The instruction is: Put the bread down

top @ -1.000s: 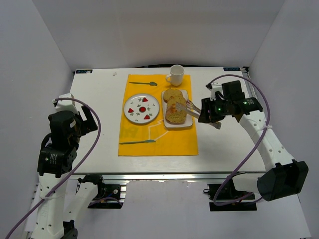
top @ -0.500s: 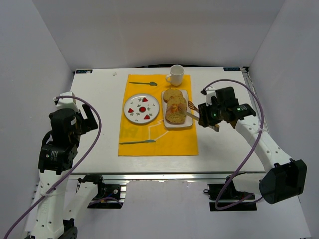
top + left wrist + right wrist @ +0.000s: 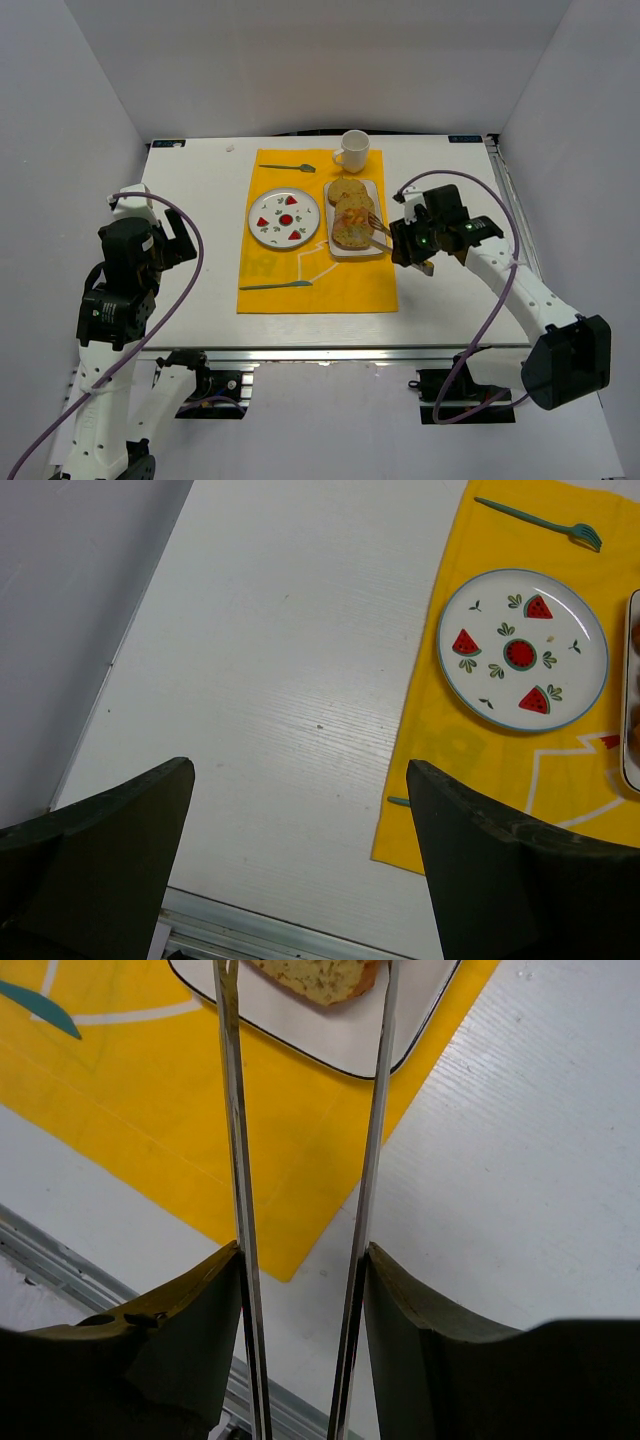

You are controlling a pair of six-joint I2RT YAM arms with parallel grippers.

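The left hand (image 3: pixel 300 780) hangs spread wide, grasping nothing, over the white bench (image 3: pixel 280 660) just left of the yellow mat's (image 3: pixel 430 790) edge. The bread (image 3: pixel 350 236) lies at the white tray's (image 3: pixel 400 1045) near end, between the arms of tongs (image 3: pixel 232 1160). The right hand (image 3: pixel 303 1260) is part open around them above the mat's right edge.
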